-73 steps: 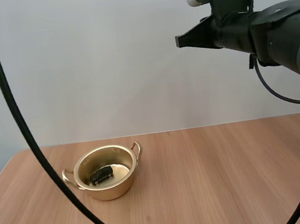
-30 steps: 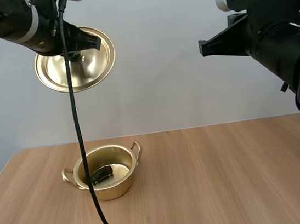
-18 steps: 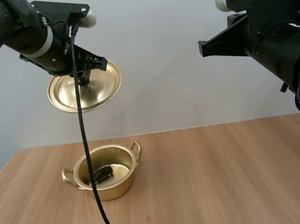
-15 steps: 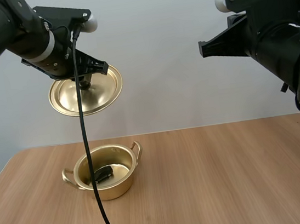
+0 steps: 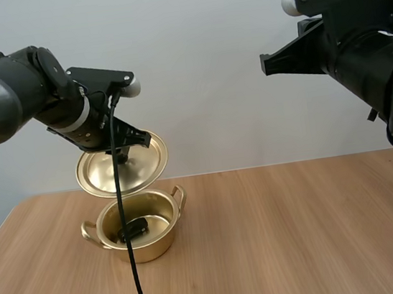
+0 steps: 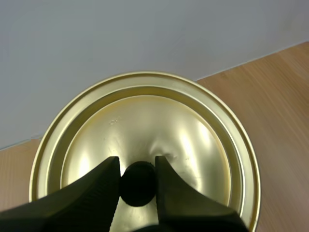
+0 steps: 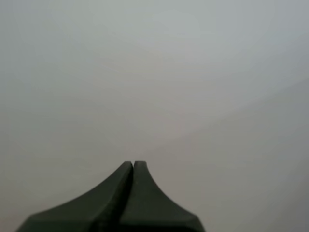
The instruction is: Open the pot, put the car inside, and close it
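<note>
A wooden table (image 5: 302, 234) of pale brown grain spreads out below both sets of jaws. One thing stands directly on it: a golden pot (image 5: 146, 251), upright and open at the top, with a loop handle on each of two opposite sides. The pot sits just beneath the jaws of the left gripper (image 6: 136, 160), and well below and far across from the jaws of the right gripper (image 7: 133, 166). In the left wrist view, bare wood shows only around the rim of the golden lid held in the left jaws, up to the table's back edge.
</note>
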Controlling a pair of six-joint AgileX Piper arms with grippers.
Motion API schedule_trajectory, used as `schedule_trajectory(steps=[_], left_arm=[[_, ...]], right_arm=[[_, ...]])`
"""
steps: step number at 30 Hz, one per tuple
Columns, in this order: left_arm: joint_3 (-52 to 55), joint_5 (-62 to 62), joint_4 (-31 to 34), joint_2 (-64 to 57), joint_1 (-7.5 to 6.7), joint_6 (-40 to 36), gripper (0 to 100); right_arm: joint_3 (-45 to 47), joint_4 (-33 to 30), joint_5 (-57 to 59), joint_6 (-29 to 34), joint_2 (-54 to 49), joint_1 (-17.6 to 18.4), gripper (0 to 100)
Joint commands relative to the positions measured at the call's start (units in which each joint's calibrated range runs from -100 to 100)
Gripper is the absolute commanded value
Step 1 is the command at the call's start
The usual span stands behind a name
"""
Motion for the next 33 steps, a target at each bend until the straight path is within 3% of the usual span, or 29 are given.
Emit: schedule_trajectory(steps=[1,33], left_arm=[[0.95,0.92,0.05,0.05,0.04,0.05,0],[12.21,-10.11,-1.67,7.91,0.04,3.42,0]], right_arm=[[0.05,0.01,0.01,0.05,0.04,-0.03,0],[0.05,0.03,0.18,0.05,0.04,-0.03,0]])
